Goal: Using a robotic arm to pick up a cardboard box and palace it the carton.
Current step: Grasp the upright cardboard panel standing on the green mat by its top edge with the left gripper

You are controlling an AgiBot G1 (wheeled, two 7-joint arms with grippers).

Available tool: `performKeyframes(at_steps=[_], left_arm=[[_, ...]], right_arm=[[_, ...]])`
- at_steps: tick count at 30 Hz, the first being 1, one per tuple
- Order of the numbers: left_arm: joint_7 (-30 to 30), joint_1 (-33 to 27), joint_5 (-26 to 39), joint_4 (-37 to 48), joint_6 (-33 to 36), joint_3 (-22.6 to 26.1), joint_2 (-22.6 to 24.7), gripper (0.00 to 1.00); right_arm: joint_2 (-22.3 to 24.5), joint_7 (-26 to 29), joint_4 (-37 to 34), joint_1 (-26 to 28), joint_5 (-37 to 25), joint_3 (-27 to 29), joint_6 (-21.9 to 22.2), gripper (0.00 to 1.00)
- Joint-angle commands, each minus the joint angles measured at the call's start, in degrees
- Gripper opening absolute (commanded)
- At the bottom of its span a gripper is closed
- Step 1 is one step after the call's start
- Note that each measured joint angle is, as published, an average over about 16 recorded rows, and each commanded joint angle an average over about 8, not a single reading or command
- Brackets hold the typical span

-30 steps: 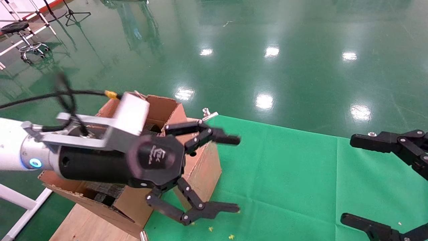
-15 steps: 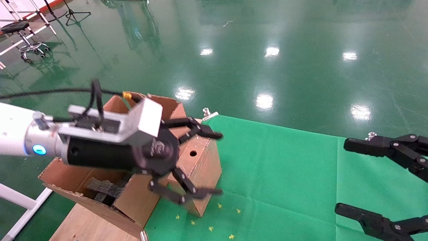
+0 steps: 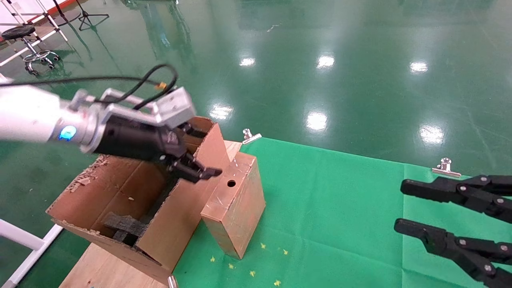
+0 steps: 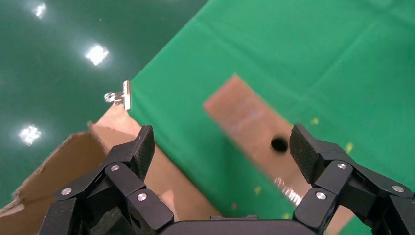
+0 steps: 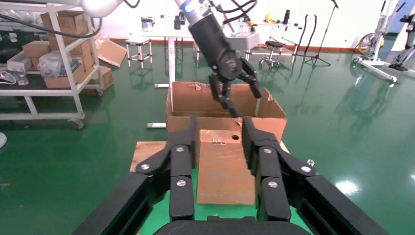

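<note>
The cardboard box [image 3: 236,204], a small scuffed brown block with a round hole in its top face, stands on the green cloth against the carton's [image 3: 180,212] near flap. My left gripper [image 3: 200,154], on the white arm, hangs open and empty above that flap, up and left of the box. In the left wrist view its open fingers [image 4: 222,149] frame the box [image 4: 249,122] and the carton flap [image 4: 63,161] below. My right gripper [image 3: 401,206] is half closed and empty at the right over the cloth. Its wrist view [image 5: 220,131] looks at the box [image 5: 225,171] and the carton [image 5: 205,100].
Black foam pieces [image 3: 124,226] lie inside the carton, which sits on a wooden board [image 3: 100,268]. Metal clips [image 3: 250,136] [image 3: 444,166] hold the green cloth's [image 3: 340,208] far edge. A white frame rail [image 3: 24,248] lies at the lower left; a stool [image 3: 24,36] stands far left.
My left gripper, open around the box, has moved down and left to above the carton flap. The box stays on the cloth. The right gripper's jaws have narrowed.
</note>
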Motion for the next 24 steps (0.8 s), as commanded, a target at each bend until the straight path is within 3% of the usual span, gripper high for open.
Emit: performKeyframes(at_steps=[1, 7, 12, 24], left_arm=[[-4.8, -3.2, 4.0, -0.1, 1.4, 1.6, 2.0, 1.0], [-16.0, -4.8, 6.3, -0.3, 2.4, 4.1, 5.0, 1.0], [-21.9, -4.4, 8.4, -0.5, 1.8, 6.3, 6.8, 1.0], [-26.2, -0.3, 10.6, -0.6, -1.3, 9.0, 8.6, 1.0]], right_arm=[[0.0, 0.0, 0.0, 0.0, 0.0, 0.0, 0.0, 0.0], [0.0, 0.0, 0.0, 0.0, 0.0, 0.0, 0.0, 0.0], [0.0, 0.0, 0.0, 0.0, 0.0, 0.0, 0.0, 0.0], [0.0, 0.0, 0.0, 0.0, 0.0, -0.1, 0.0, 0.0]])
